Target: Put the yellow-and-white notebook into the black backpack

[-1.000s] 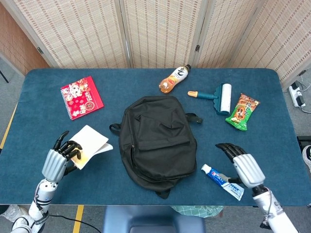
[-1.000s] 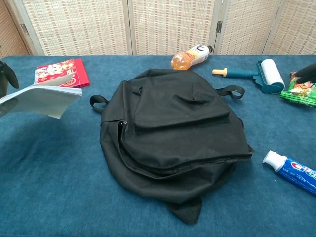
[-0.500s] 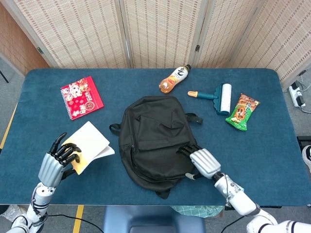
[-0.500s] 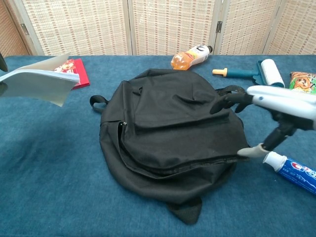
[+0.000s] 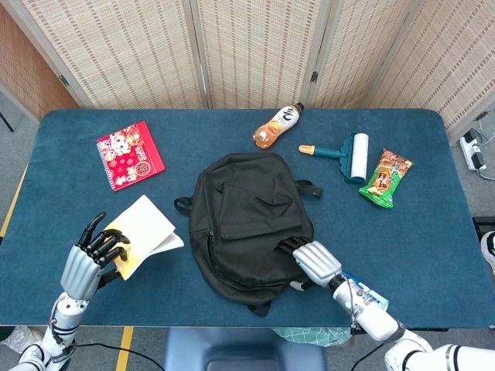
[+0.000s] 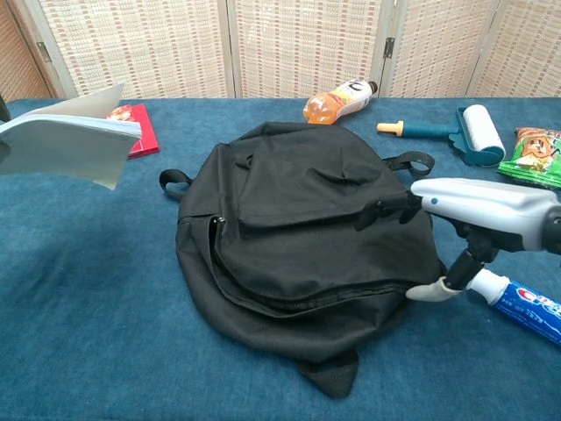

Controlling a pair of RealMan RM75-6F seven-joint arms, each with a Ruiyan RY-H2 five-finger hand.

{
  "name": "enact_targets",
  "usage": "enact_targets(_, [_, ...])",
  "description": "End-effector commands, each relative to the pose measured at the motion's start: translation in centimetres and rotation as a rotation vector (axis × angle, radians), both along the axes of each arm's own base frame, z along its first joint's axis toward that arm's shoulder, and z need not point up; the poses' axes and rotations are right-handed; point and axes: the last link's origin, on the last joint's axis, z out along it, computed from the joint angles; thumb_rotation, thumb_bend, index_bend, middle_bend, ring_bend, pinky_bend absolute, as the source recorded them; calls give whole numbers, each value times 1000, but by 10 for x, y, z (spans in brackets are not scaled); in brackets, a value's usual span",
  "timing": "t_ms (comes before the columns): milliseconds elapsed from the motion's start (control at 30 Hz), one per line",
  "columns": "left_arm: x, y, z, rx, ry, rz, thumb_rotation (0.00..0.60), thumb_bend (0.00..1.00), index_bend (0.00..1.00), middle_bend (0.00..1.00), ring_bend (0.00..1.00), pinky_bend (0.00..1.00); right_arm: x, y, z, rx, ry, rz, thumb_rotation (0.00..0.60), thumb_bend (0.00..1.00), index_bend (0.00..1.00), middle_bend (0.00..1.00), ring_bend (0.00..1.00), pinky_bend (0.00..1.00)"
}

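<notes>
A: Backpack (image 5: 249,220) first, is my reading. The black backpack lies flat mid-desk (image 5: 69,154), and I cannot see a gaping mouth on it, but the zip line running down its left side looks open.

B: So the right hand (image 5: 313,263) has the job in hand?

A: It seems so. It hovers over the backpack's near right edge, fingers (image 6: 379,210) spread and holding nothing. It should pinch the flap's edge there and lift it to open the bag.

B: And the notebook?

A: The yellow-and-white notebook (image 5: 144,230) is left of the backpack, lifted off the desk, its near corner pinched in the left hand (image 5: 87,261). The pages sag open, so the grip wants to stay firm and the book level.

B: Any hazards?

A: The toothpaste tube (image 6: 517,303) lies just right of the backpack, beside the right hand's thumb; a careless sweep would knock it. The red notebook (image 5: 129,154), beyond and left of the backpack, is well apart.
</notes>
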Motion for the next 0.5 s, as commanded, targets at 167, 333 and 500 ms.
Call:
enact_targets(167, [0, -1, 2, 3, -6, -2, 600, 465, 708, 541, 427, 155, 8, -16, -9, 8, 18, 6, 600, 370, 295, 218, 157, 196])
enact_targets(333, [0, -4, 3, 3, -13, -6, 600, 465, 707, 540, 426, 155, 9, -20, -4, 12, 23, -3, 600, 375, 296, 219, 157, 196])
enact_targets(500, [2, -4, 2, -1, -13, -9, 600, 465, 706, 540, 427, 155, 7, -25, 2, 9, 32, -17, 600, 402, 296, 220, 157, 196])
